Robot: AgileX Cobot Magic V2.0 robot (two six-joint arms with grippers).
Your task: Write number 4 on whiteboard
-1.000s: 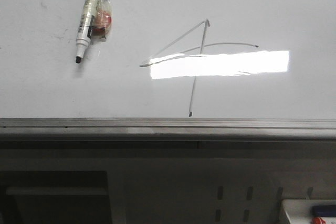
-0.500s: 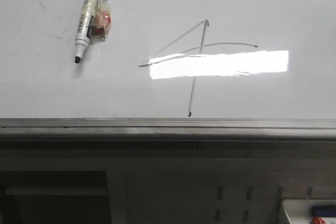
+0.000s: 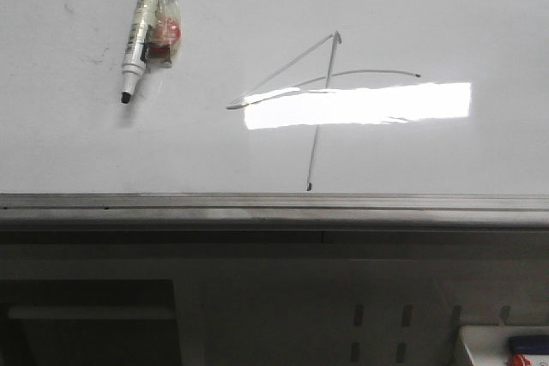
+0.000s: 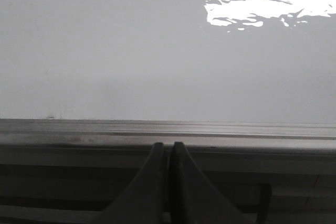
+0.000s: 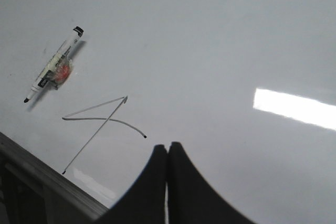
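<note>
A marker lies on the whiteboard, well apart from the number 4. Bare board surrounds the 4.

white whiteboard, thin dark number 4

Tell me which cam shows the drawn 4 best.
Right wrist view: the number 4 is whole, with no glare on it. In the front view the 4 is complete, but a bright reflection crosses its crossbar. The left wrist view shows only bare whiteboard and its edge rail, no 4.
</note>
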